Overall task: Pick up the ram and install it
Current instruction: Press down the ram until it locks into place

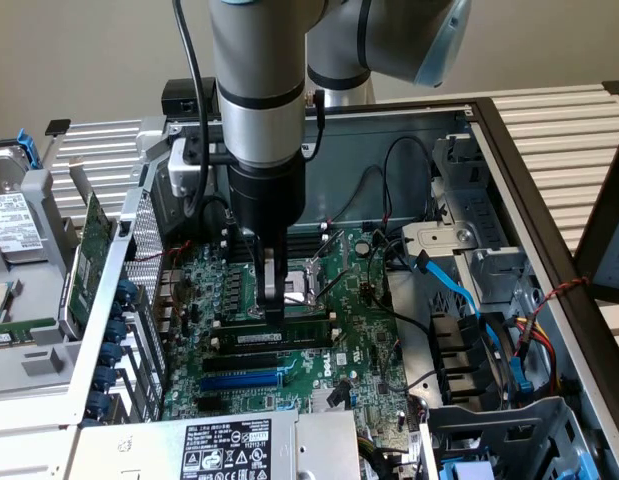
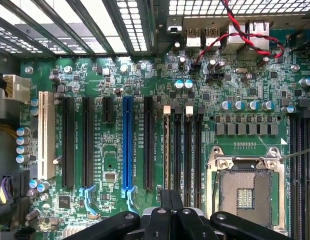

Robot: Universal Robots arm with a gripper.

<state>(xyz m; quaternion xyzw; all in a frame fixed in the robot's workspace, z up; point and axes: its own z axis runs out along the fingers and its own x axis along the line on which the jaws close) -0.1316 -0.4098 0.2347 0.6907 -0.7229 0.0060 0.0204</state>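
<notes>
The ram [image 1: 301, 336] is a thin green stick with a white label. It stands on edge in a black slot on the motherboard [image 1: 364, 345], just in front of the CPU socket [image 1: 314, 275]. My gripper [image 1: 274, 312] comes straight down onto it, fingers shut, tips at the stick's top edge near its middle. In the wrist view the ram [image 2: 167, 150] shows edge-on as a thin pale line in the first of several parallel memory slots. It runs up to the shut gripper [image 2: 171, 200]. Whether the tips pinch the stick or only rest on it I cannot tell.
Long black slots and a blue slot [image 1: 239, 380] lie in front of the ram. A green expansion card [image 1: 84, 260] stands outside the case at the exterior view's left. The power supply [image 1: 229, 450] sits in front. Blue cables [image 1: 459, 290] and drive bays crowd the exterior view's right.
</notes>
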